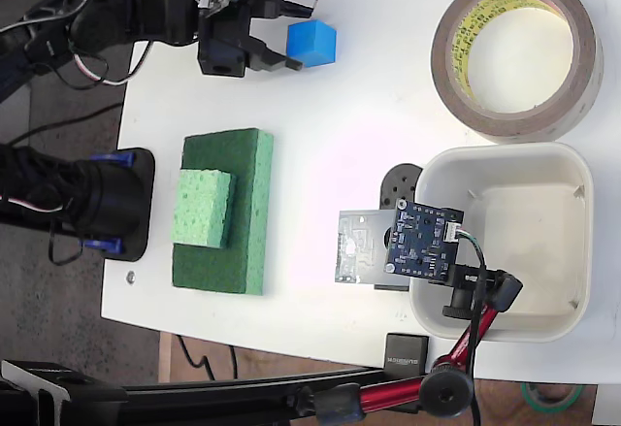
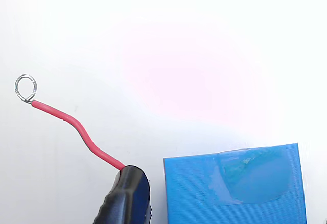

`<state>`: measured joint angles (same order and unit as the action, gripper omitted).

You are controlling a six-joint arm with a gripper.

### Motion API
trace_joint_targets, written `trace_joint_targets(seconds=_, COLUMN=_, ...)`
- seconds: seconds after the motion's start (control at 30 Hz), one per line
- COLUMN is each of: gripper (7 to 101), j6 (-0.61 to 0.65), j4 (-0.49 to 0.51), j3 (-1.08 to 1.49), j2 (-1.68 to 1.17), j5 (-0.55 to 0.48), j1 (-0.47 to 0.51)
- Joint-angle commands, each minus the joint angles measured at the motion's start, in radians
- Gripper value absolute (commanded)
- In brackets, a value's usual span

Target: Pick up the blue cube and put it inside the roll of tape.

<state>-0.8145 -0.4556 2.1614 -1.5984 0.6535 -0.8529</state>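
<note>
The blue cube (image 1: pixel 312 43) rests on the white table (image 1: pixel 340 115) near its top edge in the fixed view. My gripper (image 1: pixel 304 35) reaches in from the left and stands open, one finger on each side of the cube's left end. In the wrist view the cube (image 2: pixel 235 188) fills the lower right, and a narrow gap separates it from the one black finger (image 2: pixel 125 198) that shows. A red wire with a small metal ring (image 2: pixel 25 89) sticks out from that finger. The roll of tape (image 1: pixel 516 54), brown with a yellowish core, lies flat at the top right.
A white rounded-square tub (image 1: pixel 572 242) sits below the tape. A small circuit board on a red stand (image 1: pixel 422 242) overlaps the tub's left rim. A dark green sponge (image 1: pixel 243 222) with a lighter green block (image 1: pixel 202 210) on it lies at the left.
</note>
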Motion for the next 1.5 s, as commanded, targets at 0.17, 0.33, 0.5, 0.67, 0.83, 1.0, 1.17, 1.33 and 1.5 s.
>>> trace_joint_targets(seconds=0.17, gripper=97.8, j6=0.008, j4=0.037, j3=0.003, j2=0.021, j5=-0.006, j1=0.006)
trace_joint_targets(seconds=0.33, gripper=93.3, j6=0.02, j4=0.044, j3=0.002, j2=0.031, j5=-0.012, j1=0.014)
trace_joint_targets(seconds=0.5, gripper=89.0, j6=0.025, j4=0.048, j3=0.006, j2=0.032, j5=-0.014, j1=0.017)
trace_joint_targets(seconds=0.67, gripper=72.6, j6=0.025, j4=0.055, j3=0.014, j2=0.035, j5=-0.009, j1=0.017)
trace_joint_targets(seconds=0.83, gripper=53.2, j6=0.026, j4=0.052, j3=0.011, j2=0.035, j5=0.003, j1=0.015)
trace_joint_targets(seconds=1.0, gripper=46.0, j6=0.037, j4=-0.018, j3=-0.035, j2=0.026, j5=0.023, j1=0.012)
trace_joint_targets(seconds=1.17, gripper=43.8, j6=0.16, j4=-0.092, j3=-0.14, j2=-0.017, j5=0.021, j1=0.06)
trace_joint_targets(seconds=1.33, gripper=43.8, j6=0.387, j4=0.006, j3=-0.229, j2=-0.04, j5=-0.12, j1=0.219)
trace_joint_targets(seconds=1.5, gripper=44.4, j6=0.506, j4=0.132, j3=-0.321, j2=0.021, j5=-0.307, j1=0.385)
